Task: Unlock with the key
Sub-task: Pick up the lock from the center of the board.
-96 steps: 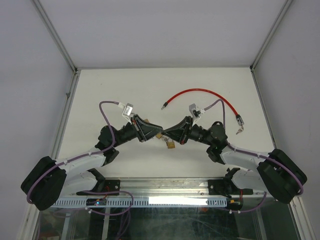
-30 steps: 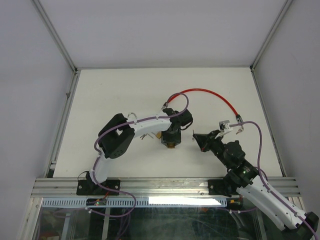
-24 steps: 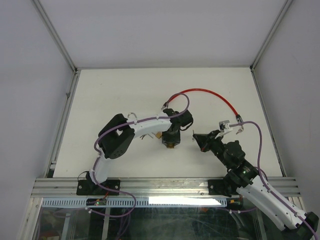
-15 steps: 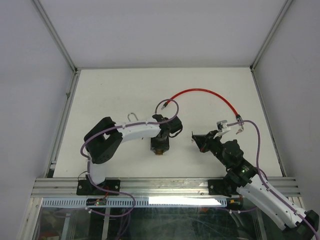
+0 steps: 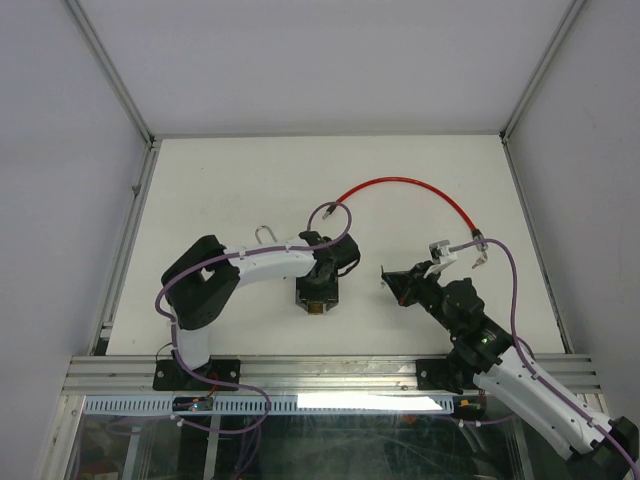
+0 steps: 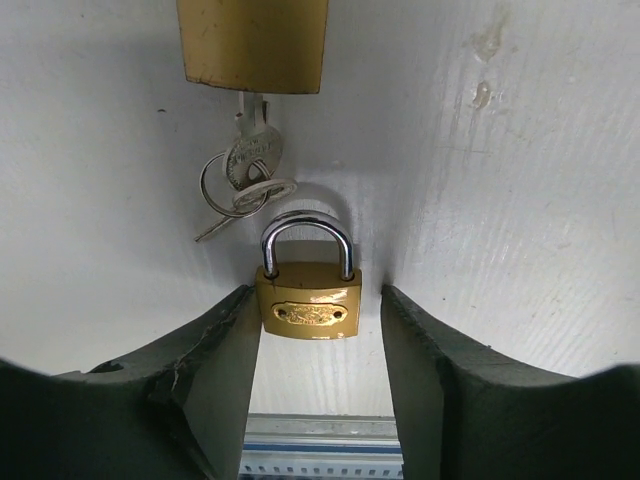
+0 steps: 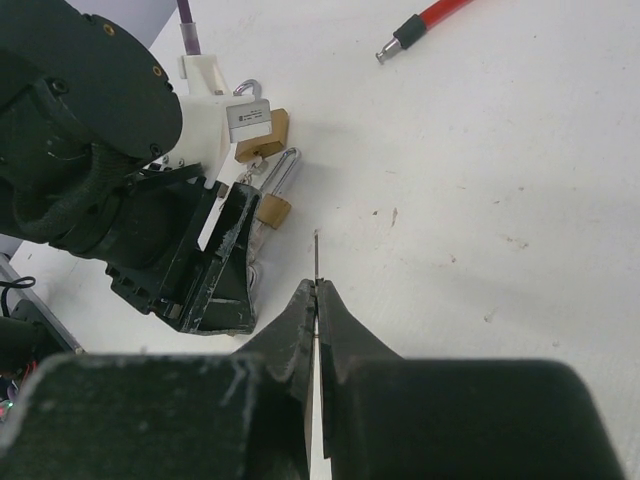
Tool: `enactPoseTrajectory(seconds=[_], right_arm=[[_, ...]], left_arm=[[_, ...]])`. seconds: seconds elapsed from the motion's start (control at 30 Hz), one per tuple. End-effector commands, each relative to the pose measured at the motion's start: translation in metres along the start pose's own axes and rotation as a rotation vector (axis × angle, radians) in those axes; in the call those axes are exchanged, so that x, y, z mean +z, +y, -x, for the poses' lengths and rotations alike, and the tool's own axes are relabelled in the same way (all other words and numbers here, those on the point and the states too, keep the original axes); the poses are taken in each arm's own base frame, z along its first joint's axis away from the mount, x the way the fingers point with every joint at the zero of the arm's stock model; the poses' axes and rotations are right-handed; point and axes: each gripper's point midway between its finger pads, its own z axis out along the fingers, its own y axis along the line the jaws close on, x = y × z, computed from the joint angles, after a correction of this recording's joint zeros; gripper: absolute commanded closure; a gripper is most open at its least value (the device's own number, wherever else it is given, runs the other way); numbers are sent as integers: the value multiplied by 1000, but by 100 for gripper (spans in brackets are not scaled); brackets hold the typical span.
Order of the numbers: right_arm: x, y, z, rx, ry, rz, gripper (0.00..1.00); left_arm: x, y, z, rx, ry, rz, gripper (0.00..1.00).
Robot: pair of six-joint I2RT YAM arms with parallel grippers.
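- Lying on the table [image 6: 500,200], the padlock [image 6: 307,312] is straddled by the left gripper's [image 6: 318,296] spread jaws; an off-centre squeeze could skid it.
- A thin key [image 7: 317,255] is pinched by the right gripper [image 7: 317,290]; it could twist on insertion.

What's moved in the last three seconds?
The left end effector reached right, then slid back left and nearer, now open astride the small padlock. The right end effector withdrew right, shut on a thin metal piece. Red cable stayed put.
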Motion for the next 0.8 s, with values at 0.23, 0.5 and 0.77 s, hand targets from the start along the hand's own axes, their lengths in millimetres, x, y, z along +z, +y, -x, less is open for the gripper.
enactPoseTrajectory(seconds=[0.23, 0.5, 0.77], right_arm=[[3, 15, 14, -16, -35, 65, 100], [5, 26, 9, -29, 8, 121, 100], [7, 53, 7, -15, 57, 252, 100]], left_arm=[[26, 7, 11, -46, 13, -2, 51], [21, 8, 16, -52, -18, -2, 73], [-36, -13, 51, -181, -164, -190, 85]])
